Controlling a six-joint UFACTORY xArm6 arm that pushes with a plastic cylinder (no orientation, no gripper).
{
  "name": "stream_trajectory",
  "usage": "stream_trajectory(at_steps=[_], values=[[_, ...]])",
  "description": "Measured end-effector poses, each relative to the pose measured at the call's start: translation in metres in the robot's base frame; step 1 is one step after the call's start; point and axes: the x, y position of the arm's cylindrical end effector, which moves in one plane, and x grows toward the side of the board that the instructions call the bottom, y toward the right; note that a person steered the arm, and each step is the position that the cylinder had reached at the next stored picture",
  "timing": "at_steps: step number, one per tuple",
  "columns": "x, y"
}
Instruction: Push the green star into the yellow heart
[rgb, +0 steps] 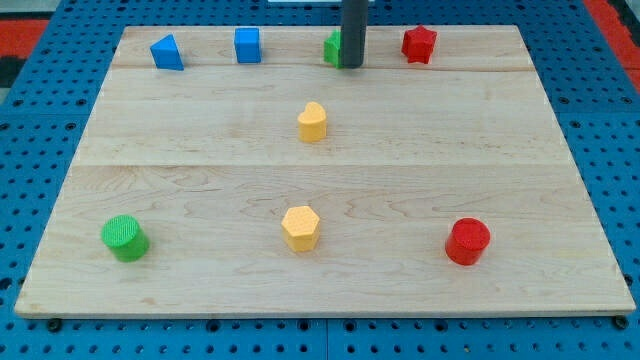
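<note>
The green star (331, 48) sits near the view's top edge of the board, mostly hidden behind my rod. My tip (352, 65) rests on the board right against the star's right side. The yellow heart (312, 122) stands below the star, a little to the left, in the upper middle of the board. A gap of bare wood separates the star from the heart.
A blue triangle-like block (167, 52) and a blue cube (247, 45) stand at the top left. A red star (419, 44) stands right of my tip. A green cylinder (125, 238), a yellow hexagon (300, 228) and a red cylinder (467, 241) line the bottom.
</note>
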Motion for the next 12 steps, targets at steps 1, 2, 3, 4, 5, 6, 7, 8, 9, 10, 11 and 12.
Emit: stream_trajectory(at_steps=[1, 2, 3, 4, 5, 6, 7, 8, 9, 10, 11, 12], values=[[-0.008, 0.011], [-0.032, 0.048], [-0.034, 0.093], [-0.037, 0.148], [0.006, 0.158], [0.027, 0.158], [0.07, 0.168], [0.067, 0.254], [0.023, 0.275], [0.0, 0.194], [0.006, 0.143], [-0.033, 0.143]])
